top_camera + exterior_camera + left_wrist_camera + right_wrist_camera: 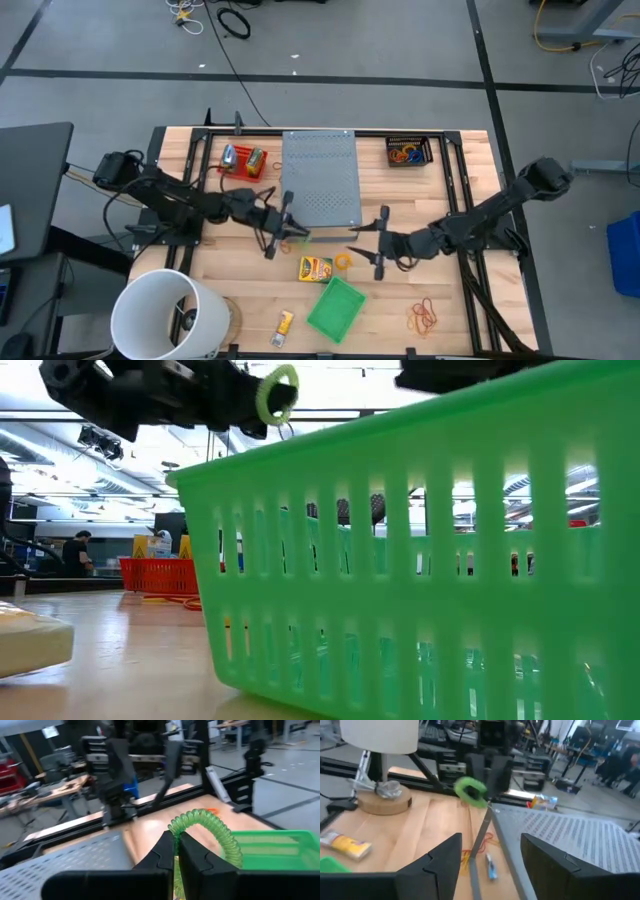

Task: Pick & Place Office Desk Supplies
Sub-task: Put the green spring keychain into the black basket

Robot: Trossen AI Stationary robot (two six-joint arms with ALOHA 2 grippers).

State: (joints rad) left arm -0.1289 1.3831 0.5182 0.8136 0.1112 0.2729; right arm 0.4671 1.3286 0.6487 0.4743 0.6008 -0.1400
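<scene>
left gripper (176,851) closed tight on a green coiled band (210,827), held up in the air just beside the grey perforated box (320,180), above the table (450,310). right gripper (380,243) wide open and empty, near the box edge and facing the left one. yellow packet (315,267), orange loop (343,261) and green basket (336,308) lying on the table between and in front of the arms; more loops (423,316) further right.

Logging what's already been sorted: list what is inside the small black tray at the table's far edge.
The black tray holds a tangle of orange rubber bands with at least one blue loop among them. Whatever lies beneath that tangle is covered, and the count cannot be told.
</scene>
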